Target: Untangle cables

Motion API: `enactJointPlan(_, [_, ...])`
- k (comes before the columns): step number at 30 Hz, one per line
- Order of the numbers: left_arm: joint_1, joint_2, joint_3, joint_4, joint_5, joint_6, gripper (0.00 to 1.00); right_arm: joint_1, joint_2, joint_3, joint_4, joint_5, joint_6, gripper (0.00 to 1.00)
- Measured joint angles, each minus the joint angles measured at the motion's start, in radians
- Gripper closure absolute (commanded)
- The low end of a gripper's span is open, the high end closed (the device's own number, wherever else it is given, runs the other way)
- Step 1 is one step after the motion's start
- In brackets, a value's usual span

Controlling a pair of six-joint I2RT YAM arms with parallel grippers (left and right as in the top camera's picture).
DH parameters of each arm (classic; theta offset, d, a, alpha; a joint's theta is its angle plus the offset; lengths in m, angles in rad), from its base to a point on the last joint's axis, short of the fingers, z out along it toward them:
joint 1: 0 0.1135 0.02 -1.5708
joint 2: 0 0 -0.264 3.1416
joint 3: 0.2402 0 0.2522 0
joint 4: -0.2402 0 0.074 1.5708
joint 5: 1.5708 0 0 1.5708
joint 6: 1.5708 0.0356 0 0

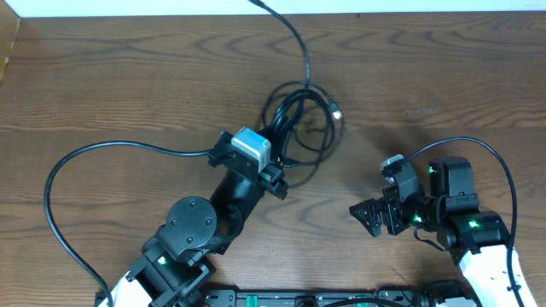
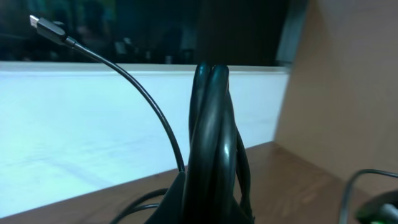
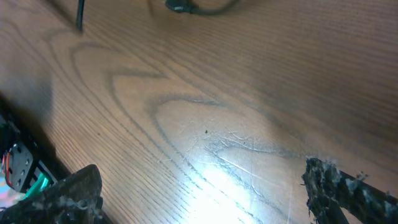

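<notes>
Nearest the base, the right gripper (image 1: 367,217) hovers low over bare tabletop (image 1: 128,77) with its jaws wide and nothing between them, well apart from the work. Further out, the left gripper (image 1: 281,166) sits at the near edge of the cables (image 1: 303,119). In its wrist view the jaws are hidden, but several cords (image 2: 211,137) stand bunched and upright straight ahead, so they look closed on the bundle. One thin strand arcs away to a plug (image 2: 46,26) hanging free in the air. Beyond the grip, the loops hang overlapped in the air, high above the tabletop, and a single cord runs on to the far edge. The step in hand looks like letting the bundle drop onto the table. To do it well, the left should open wide enough to let the loops fall free. The right should then come across, take only the free strand close behind its plug, and draw it slowly sideways out of the loops, stopping if the whole knot drags along
</notes>
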Motion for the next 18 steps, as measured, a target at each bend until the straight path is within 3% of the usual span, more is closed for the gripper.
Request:
enactJointPlan(2, [0.000,0.000,0.000,-0.018,-0.021,0.017,0.92,0.000,0.000,0.000,0.005,-0.004,-0.003,0.01])
enactJointPlan(9, [0.000,0.002,0.000,-0.138,-0.041,0.020,0.23,0.000,0.000,0.000,0.029,-0.016,-0.008,0.01])
enactJointPlan(18, [0.000,0.028,-0.001,-0.347,-0.100,-0.014,0.14,0.000,0.000,0.000,0.047,-0.019,0.018,0.01])
